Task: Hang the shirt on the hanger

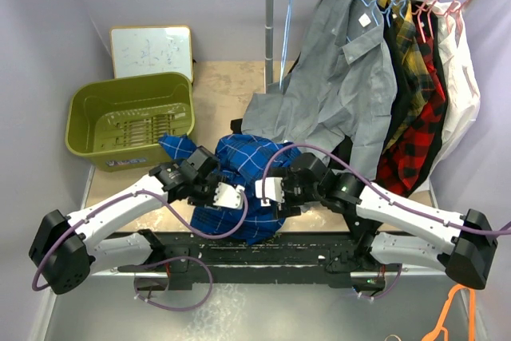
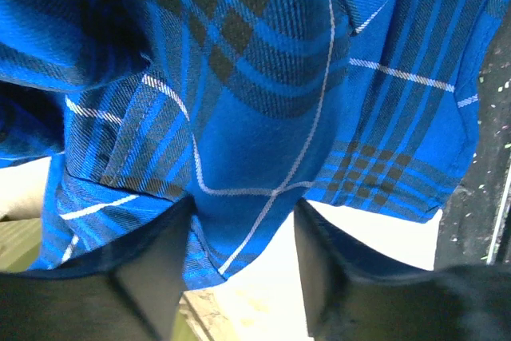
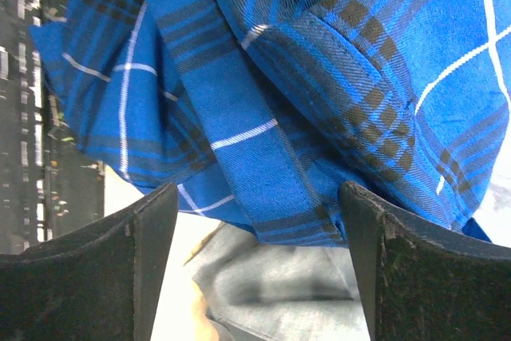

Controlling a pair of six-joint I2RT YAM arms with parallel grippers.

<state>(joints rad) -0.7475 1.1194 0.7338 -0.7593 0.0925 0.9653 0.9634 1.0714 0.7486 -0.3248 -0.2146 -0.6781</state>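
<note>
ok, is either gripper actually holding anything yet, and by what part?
Cannot be told for sure. Both straddle the shirt: left gripper around a hanging edge, right gripper wide around a stitched band. No firm pinch shows.

A: Can any writing be read here?
B: No. The whiteboard (image 1: 151, 51) carries faint marks, too small to read. The white tag (image 1: 365, 19) on the grey shirt (image 1: 343, 77) shows no legible print.

The pale tan bench (image 1: 227, 89) carries an olive-green plastic bin (image 1: 128, 157) on its left, a small whiteboard (image 1: 152, 49) propped behind it, and the crumpled blue plaid shirt (image 1: 239, 165) heaped at its near edge.
</note>
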